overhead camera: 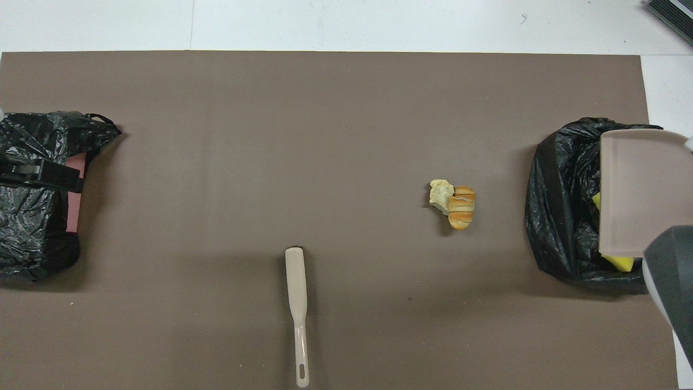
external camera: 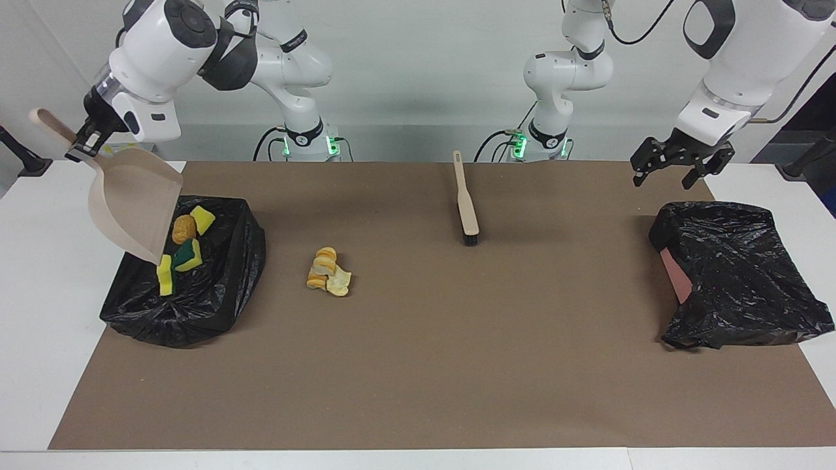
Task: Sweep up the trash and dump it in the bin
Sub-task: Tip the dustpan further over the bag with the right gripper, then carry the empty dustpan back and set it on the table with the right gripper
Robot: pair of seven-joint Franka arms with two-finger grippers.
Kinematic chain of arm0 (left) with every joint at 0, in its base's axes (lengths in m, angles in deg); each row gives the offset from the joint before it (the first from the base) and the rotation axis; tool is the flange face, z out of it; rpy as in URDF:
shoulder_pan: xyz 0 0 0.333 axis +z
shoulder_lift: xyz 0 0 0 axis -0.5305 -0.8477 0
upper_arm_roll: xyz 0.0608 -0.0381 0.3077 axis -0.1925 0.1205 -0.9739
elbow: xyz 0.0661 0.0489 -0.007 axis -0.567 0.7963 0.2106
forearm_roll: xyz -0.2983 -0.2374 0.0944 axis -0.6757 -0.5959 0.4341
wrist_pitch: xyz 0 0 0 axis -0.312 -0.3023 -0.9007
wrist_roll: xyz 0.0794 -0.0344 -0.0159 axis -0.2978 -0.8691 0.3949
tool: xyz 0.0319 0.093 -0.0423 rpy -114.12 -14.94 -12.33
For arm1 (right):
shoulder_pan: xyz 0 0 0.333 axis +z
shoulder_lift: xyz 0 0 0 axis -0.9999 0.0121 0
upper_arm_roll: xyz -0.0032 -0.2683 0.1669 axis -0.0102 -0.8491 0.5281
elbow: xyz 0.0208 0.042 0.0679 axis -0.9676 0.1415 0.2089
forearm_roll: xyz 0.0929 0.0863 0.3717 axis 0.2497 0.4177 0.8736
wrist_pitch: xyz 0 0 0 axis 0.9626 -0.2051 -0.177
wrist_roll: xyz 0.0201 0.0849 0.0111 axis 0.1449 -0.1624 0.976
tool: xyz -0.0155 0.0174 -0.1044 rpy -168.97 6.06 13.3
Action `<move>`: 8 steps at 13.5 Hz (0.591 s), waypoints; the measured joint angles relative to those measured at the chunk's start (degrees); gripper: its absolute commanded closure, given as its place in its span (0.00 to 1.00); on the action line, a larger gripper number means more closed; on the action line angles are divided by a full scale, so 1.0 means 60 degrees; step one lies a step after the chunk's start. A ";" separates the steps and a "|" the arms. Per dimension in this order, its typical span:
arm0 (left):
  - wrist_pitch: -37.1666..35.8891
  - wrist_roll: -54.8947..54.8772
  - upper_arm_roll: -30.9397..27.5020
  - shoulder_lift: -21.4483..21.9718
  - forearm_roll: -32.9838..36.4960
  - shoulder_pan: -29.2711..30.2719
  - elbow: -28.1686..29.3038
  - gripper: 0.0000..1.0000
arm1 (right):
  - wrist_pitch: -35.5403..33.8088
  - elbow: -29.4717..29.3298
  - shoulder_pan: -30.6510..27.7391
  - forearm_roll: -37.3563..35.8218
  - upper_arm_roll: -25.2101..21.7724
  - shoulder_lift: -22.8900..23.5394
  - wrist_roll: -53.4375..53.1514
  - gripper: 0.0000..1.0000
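My right gripper (external camera: 81, 140) is shut on the handle of the beige dustpan (external camera: 134, 209), which hangs tilted steeply down over the black-lined bin (external camera: 196, 307). In the bin lie yellow sponge chunks (external camera: 165, 277), a green-backed one (external camera: 188, 256) and a golden-brown lump (external camera: 183, 228). From overhead the dustpan (overhead camera: 639, 189) covers most of the bin (overhead camera: 557, 216). Pale tan-and-cream bread-like pieces (external camera: 328, 272) (overhead camera: 453, 205) lie on the brown mat beside the bin, toward the table's middle. My left gripper (external camera: 681, 171) is raised and open, holding nothing.
The beige brush (external camera: 466, 205) (overhead camera: 296, 303) lies on the mat near the robots, handle toward them. A second black bag (external camera: 738, 274) (overhead camera: 32, 238) with a pink patch sits at the left arm's end, under the left gripper (overhead camera: 65, 177).
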 measured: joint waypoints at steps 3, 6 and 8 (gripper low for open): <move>0.0000 0.0000 -0.0032 0.0000 0.0000 0.0010 0.0000 0.00 | -0.0044 0.0036 0.0000 0.1155 0.0010 0.0000 -0.0980 1.00; 0.0000 -0.0002 0.0010 0.0000 0.0000 0.0008 0.0000 0.00 | -0.0062 0.0056 0.0000 0.2667 0.0023 -0.0004 -0.2173 1.00; 0.0000 -0.0002 0.0015 0.0000 0.0000 0.0007 0.0000 0.00 | -0.0085 0.0081 0.0003 0.3340 0.0182 -0.0008 -0.3221 1.00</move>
